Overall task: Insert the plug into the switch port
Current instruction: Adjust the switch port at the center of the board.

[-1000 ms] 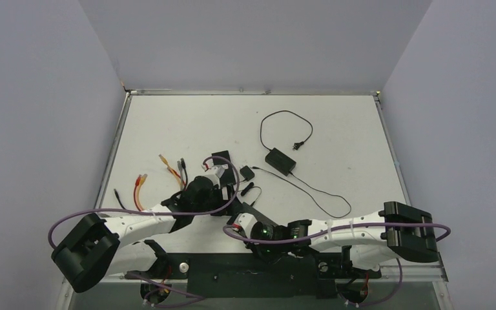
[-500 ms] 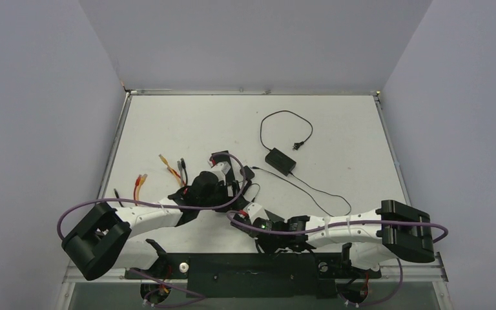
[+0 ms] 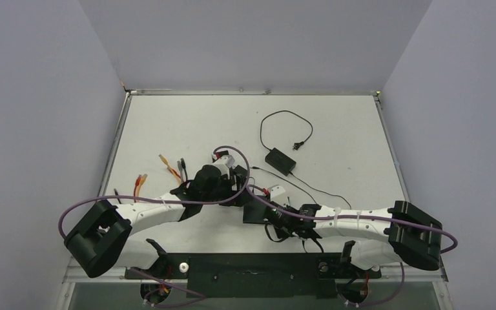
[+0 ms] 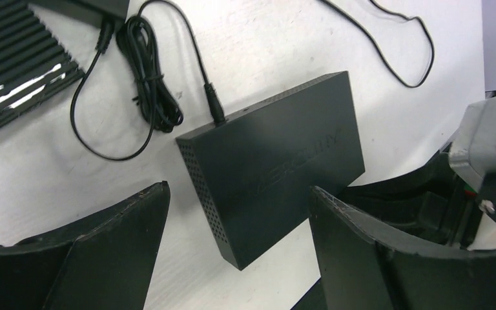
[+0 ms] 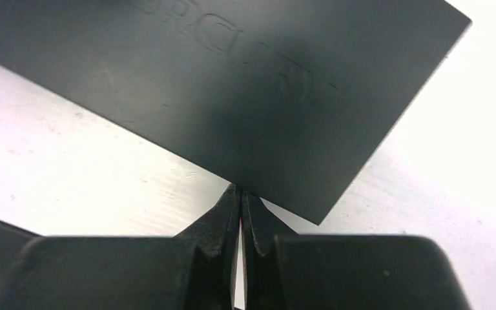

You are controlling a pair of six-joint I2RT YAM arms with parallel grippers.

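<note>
The switch (image 4: 278,168) is a flat black box lying on the white table, with a black cord plugged into its far side. My left gripper (image 4: 237,190) hangs open just above it, the fingers either side of its near corner. In the right wrist view the switch (image 5: 232,84) fills the upper part, and my right gripper (image 5: 240,190) is shut with its tips against the box's near edge. A thin red sliver shows between those fingers; I cannot tell what it is. In the top view both grippers meet at the switch (image 3: 252,212). Coloured cable plugs (image 3: 166,165) lie on the table to the left.
A black power adapter (image 3: 280,161) with a looped cord (image 3: 284,119) lies behind the arms. A coiled black cable (image 4: 152,84) and a ribbed black part (image 4: 13,71) sit beyond the switch. The right wrist (image 4: 484,148) is close beside my left fingers.
The right arm has moved forward and slightly right until its shut tips reach the switch. The left arm has shifted slightly right. Neither gripper has opened or shut.
</note>
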